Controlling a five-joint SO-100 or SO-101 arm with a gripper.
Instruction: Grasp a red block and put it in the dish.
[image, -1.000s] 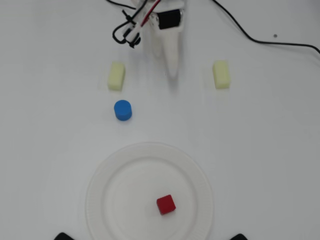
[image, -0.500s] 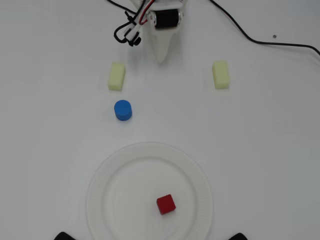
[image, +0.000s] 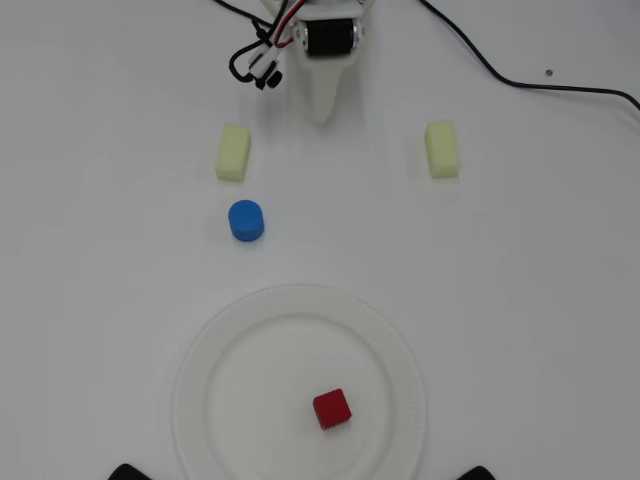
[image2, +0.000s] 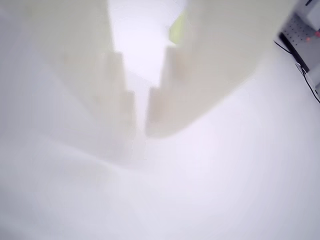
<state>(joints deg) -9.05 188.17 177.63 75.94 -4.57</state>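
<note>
Red block (image: 332, 409) sits inside the dish (image: 200, 370), right of dish centre, w/ nothing touching it. Pincer (image: 322, 112) is well above the dish at top of overhead view, tip pointing toward it. Wrist view: pincer (image2: 140, 122) nearly closed, thin slit betw. the fingers (image2: 165, 107), holding nothing. Blue cylinder (image: 246, 221) on worktop (image: 540, 300) betw. dish and pincer, left side.

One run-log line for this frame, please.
red block: on dish, right of centre | gripper: empty, near top edge, fingers nearly closed | blue cylinder: on table
</note>
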